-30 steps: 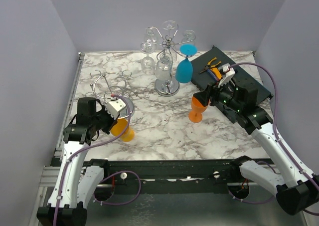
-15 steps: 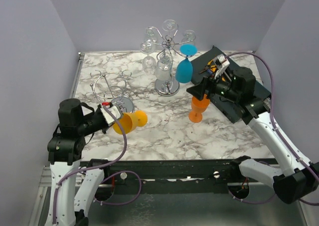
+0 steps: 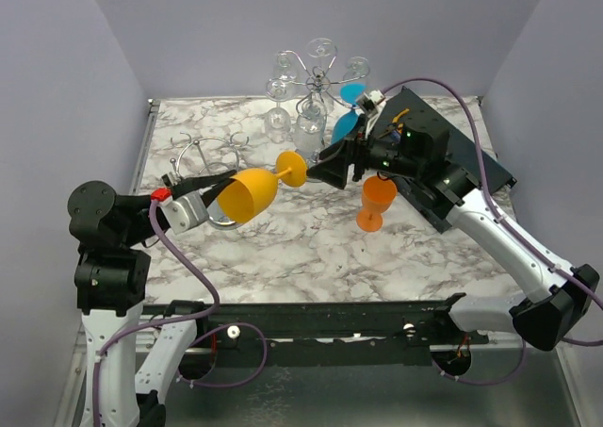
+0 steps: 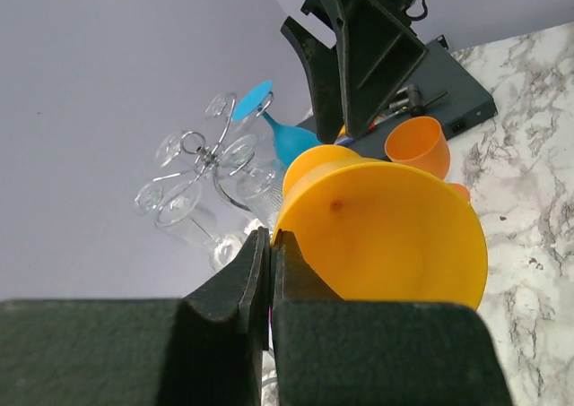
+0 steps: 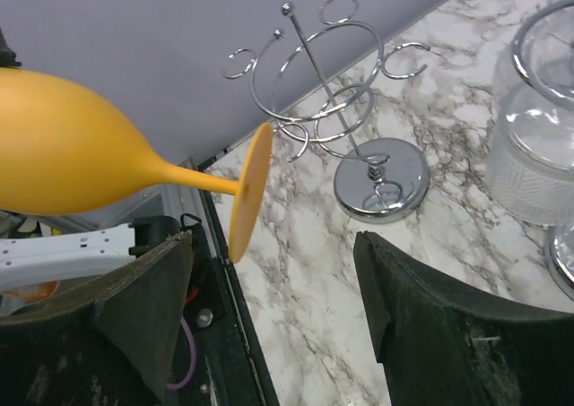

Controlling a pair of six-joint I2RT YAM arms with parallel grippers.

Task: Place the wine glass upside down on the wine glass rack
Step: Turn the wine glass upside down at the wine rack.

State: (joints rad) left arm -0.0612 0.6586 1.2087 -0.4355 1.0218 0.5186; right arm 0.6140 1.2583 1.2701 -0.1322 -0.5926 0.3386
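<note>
Yellow wine glass [image 3: 252, 191] horizontal, rim pinched in closed left fingers [image 4: 256, 276]; right fingers [image 3: 332, 166] spread wide near its foot, empty.

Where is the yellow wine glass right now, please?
Top view, left of centre: the yellow wine glass hangs sideways in the left fingers, foot toward the right fingers.

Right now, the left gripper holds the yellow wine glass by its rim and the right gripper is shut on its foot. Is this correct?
One part is wrong: the right gripper is open, the foot untouched ahead of its spread fingers, as the right wrist view shows. The left gripper does hold the yellow wine glass by its rim.
</note>
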